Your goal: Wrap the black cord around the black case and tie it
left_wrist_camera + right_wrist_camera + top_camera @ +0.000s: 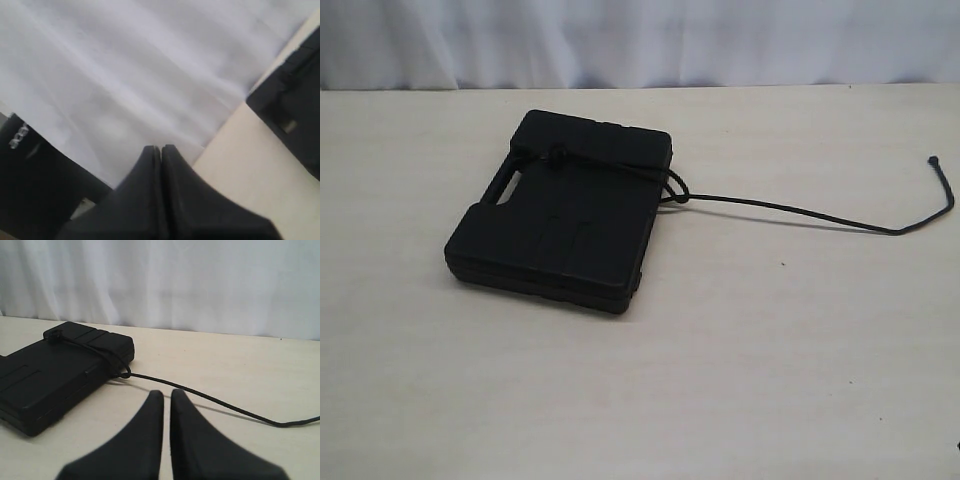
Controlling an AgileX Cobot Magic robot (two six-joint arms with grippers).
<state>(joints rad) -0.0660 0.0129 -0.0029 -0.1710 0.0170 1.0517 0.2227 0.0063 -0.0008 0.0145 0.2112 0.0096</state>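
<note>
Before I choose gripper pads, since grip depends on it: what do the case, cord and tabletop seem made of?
Black case: probably moulded plastic, matte; ribbed panels, rounded corners. Black cord: likely fibre rope, dull; lies limp, knotted at its tip. Tabletop: perhaps wood-look laminate; pale with faint grain streaks.

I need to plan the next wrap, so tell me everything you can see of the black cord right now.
The black cord is thin, dark and rope-like, and it lies slack. One end sits knotted on top of the black case near its handle end. From there it crosses the lid along the far edge and drops over the case's right side into a small loop. It then trails right across the pale table, ending in a small knotted tip. Only case and table touch it.
</note>
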